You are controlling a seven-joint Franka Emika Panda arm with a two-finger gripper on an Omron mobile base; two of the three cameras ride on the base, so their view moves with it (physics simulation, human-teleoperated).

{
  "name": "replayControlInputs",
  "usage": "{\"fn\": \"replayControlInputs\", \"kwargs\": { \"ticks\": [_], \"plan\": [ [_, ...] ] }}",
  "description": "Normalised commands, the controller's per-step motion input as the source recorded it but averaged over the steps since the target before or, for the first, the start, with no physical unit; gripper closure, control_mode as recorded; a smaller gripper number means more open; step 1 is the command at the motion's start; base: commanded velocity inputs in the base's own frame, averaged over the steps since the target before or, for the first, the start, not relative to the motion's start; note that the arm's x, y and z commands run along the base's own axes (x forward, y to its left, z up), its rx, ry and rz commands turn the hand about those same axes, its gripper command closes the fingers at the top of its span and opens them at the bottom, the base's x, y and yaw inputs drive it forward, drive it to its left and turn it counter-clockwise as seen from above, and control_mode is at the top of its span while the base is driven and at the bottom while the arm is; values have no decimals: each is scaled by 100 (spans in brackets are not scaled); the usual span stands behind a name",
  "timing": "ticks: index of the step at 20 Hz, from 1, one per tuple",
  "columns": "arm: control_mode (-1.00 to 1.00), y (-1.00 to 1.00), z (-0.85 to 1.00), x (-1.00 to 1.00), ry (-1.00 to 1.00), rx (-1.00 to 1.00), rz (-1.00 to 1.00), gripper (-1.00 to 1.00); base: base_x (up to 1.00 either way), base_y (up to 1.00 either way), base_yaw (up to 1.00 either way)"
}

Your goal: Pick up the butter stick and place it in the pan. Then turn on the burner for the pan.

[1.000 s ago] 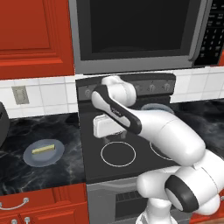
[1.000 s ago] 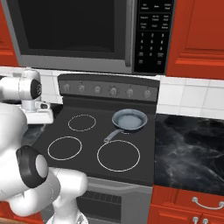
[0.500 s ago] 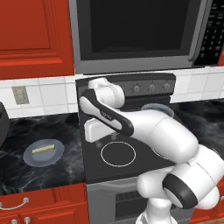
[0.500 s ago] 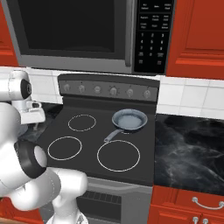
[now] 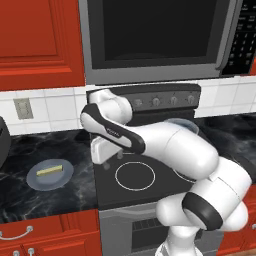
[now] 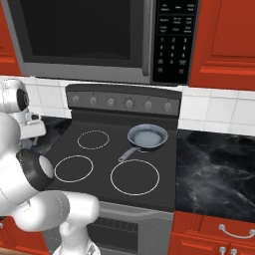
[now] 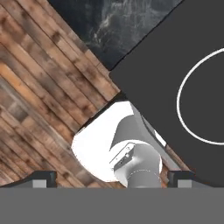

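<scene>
Jaws (image 5: pixel 106 161) standing fully apart, grasping nothing; we are seeing them hang just above the left edge of the stove top (image 5: pixel 150 192), near the middle left of the left base view. In the hand view the two dark fingertips (image 7: pixel 41 178) are sitting at the bottom corners, wide apart, with stove top at the right of that frame, dark surface at the top and wooden floor (image 7: pixel 39 96) at the left.

We are judging the first step to be in hand: the reach for the butter stick (image 5: pixel 50 170). Nothing picked up yet.

Butter stick is lying on a flat grey-blue plate (image 5: pixel 36 180) on the dark marbled surface (image 5: pixel 30 200), at the lower left of the left base view, well apart from the jaws. Its long axis is running nearly side to side across that frame, right end tipped slightly up, lying flat.

Pan (image 6: pixel 147 137) is sitting on the back right burner, centre of the right base view, empty, its dark handle pointing toward the lower left of that frame. Knobs (image 6: pixel 129 104) are lining the back panel above it.

Next move, as we are reading it: carry the hand leftward over the plate, turn the jaws to straddle the stick across its short side, then descend. Risk we are noting: the bar is low on the plate, so the tips may scrape the plate.
</scene>
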Motion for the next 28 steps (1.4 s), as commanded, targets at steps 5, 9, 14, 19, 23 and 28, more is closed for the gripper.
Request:
{"fn": "replayControlInputs", "kwargs": {
  "ticks": [5,9,14,19,23,28],
  "plan": [
    [-100,13,-6,19,0,10,20,-100,0,0,0],
    [-100,11,-18,17,-4,12,17,-100,0,0,0],
    [-100,9,-19,13,-11,11,15,-100,0,0,0],
    [-100,13,-26,14,-15,7,14,-100,0,0,0],
    [-100,16,-23,17,-17,7,17,-100,0,0,0],
    [-100,18,-5,24,-14,9,14,-100,0,0,0]
  ]
}}
